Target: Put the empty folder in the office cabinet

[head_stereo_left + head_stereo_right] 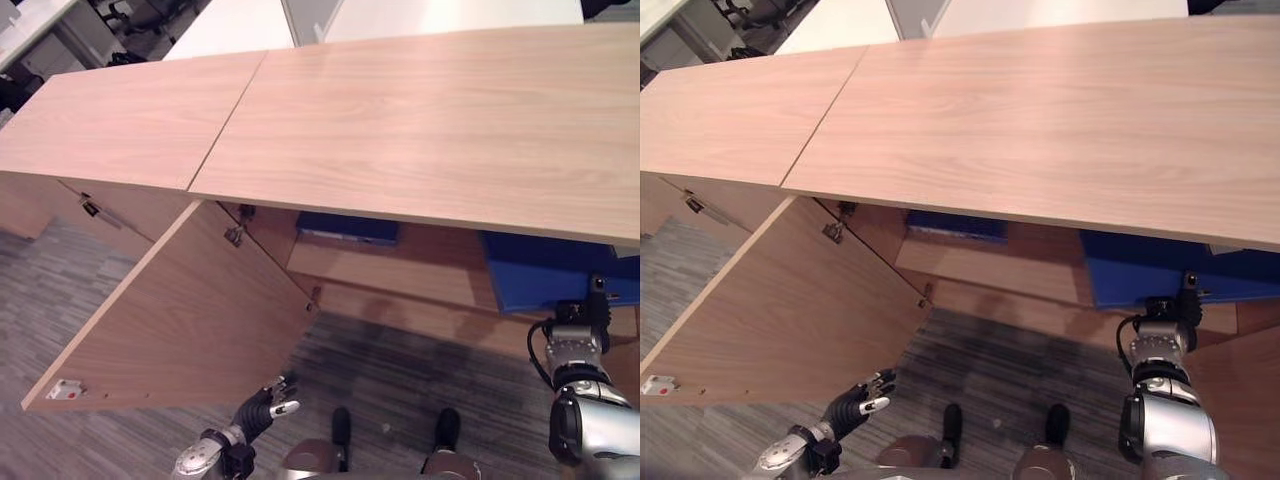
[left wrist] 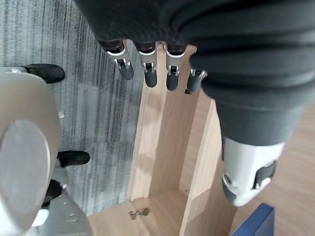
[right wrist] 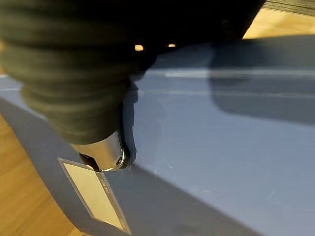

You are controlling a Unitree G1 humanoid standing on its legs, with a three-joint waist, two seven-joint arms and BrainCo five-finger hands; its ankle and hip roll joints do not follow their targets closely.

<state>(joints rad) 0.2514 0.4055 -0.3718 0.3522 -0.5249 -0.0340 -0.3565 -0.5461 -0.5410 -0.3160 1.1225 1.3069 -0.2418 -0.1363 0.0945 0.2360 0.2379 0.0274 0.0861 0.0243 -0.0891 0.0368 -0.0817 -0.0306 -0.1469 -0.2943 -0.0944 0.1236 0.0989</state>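
Observation:
A blue folder (image 1: 540,275) lies flat inside the open office cabinet (image 1: 400,110) at its right side, under the wooden top. My right arm reaches in to it. In the right wrist view my right hand (image 3: 106,155) has its thumb pressed on the blue folder (image 3: 221,162) beside the white label (image 3: 93,196) on its cover; the fingers are hidden behind the folder. My left hand (image 1: 268,400) hangs low over the carpet in front of the open door, fingers (image 2: 147,73) straight and holding nothing.
The cabinet's left door (image 1: 180,320) is swung wide open towards me. A second blue folder (image 1: 347,228) lies flat on the inner shelf (image 1: 400,265) in the middle. Grey carpet (image 1: 400,370) runs in front of the cabinet. White desks (image 1: 230,30) stand behind.

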